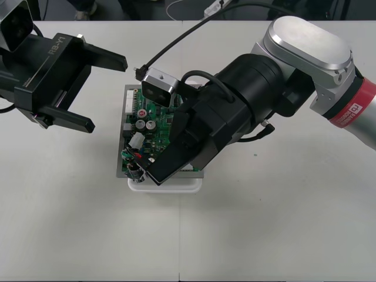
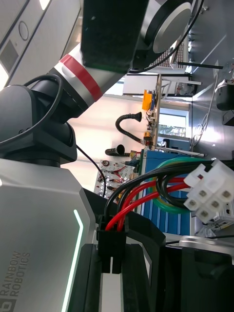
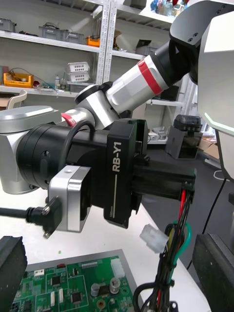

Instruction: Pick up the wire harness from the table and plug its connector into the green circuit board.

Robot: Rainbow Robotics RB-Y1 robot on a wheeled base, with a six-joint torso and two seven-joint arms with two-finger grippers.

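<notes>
Right gripper [image 1: 155, 171] is held level, well above the board [image 1: 151, 124], near its front-left corner, jaws closed on the harness [image 2: 146, 197]. The black plug [image 2: 111, 241] is pinched in its grip, and the red, black and green wires loop free above the board. The plug is not seated. Left gripper [image 1: 107, 94] hovers just left of the board, wide open, holding nothing. The harness looks light and floppy. Its wires would bend rather than push, so the stiff plug is the right place to hold, as here. The contacts are likely delicate, so a square, gentle press seems wiser than force.
</notes>
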